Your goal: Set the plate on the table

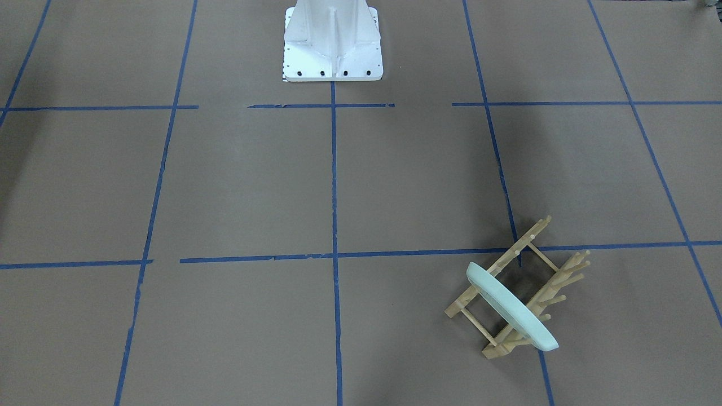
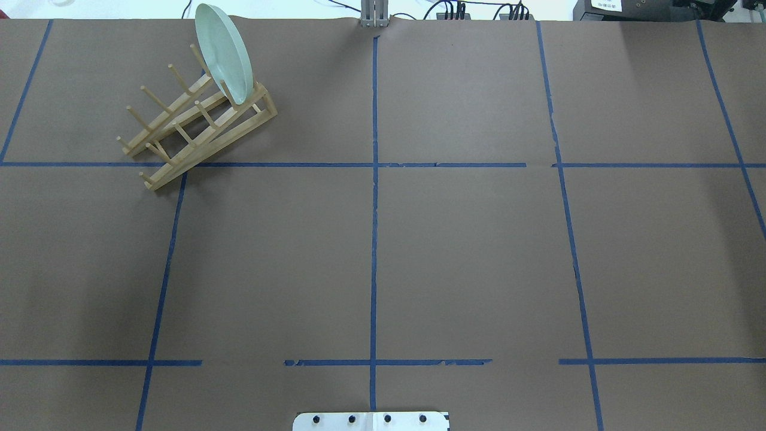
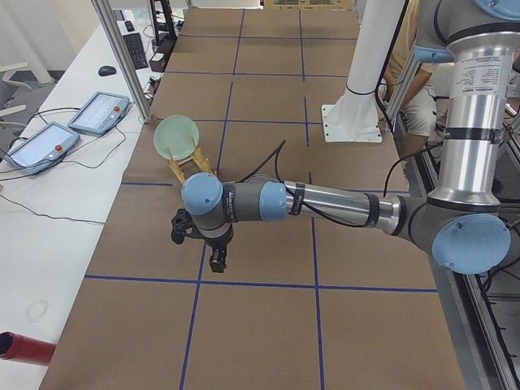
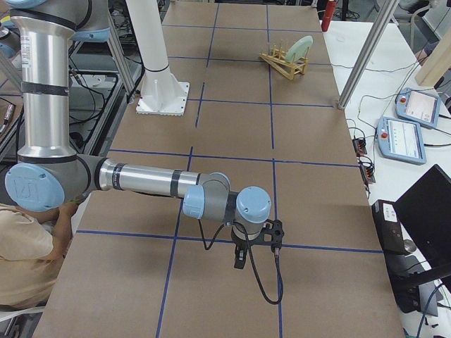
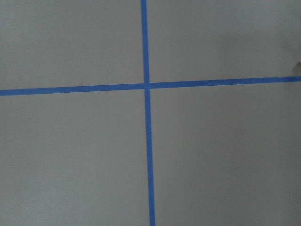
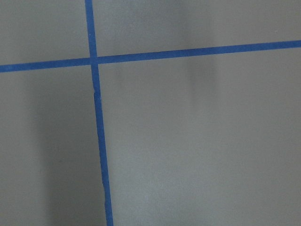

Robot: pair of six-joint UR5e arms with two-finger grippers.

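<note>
The plate (image 2: 224,54) may snag on the rack (image 2: 197,129) if lifted askew; whether the left gripper (image 3: 218,262) or right gripper (image 4: 239,261) is open, I cannot tell.

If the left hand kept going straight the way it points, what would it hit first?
Probably the bare table, near a blue tape crossing; the left hand points straight down, nothing between them.

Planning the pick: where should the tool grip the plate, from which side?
Upper rim of the plate, from above. It stands on edge, leaning, at one end of the rack; pegs and rails hem in its lower half, the top is free.
</note>
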